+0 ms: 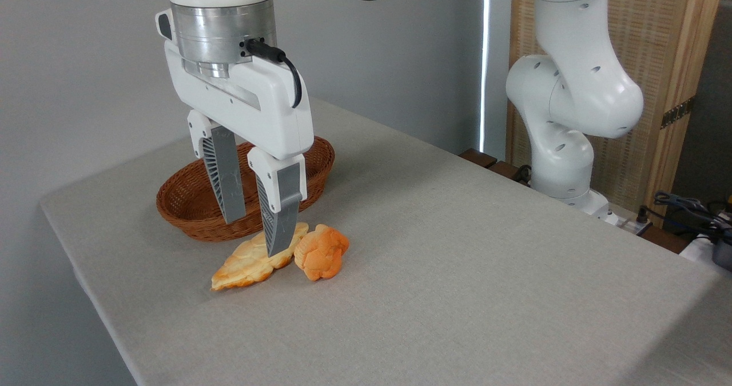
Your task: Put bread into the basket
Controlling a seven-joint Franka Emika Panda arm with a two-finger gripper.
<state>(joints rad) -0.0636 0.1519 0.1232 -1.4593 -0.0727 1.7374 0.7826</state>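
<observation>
The bread (pixel 321 253), a lumpy deep-orange bun, lies on the grey table just right of a paler, longer leaf-shaped bread (pixel 251 263). Behind both sits the oval reddish-brown wicker basket (pixel 189 200), with nothing showing inside it. My gripper (pixel 257 234) hangs open above the table between basket and breads. Its grey fingers (pixel 281 214) point down. One fingertip overlaps the pale bread in the picture, a little left of the bun. Nothing is held between the fingers.
The table (pixel 457 249) is covered in grey cloth; its near-left edge runs close to the breads. The arm's white base (pixel 563 117) stands at the back right, with cables (pixel 692 209) beyond the table's right side.
</observation>
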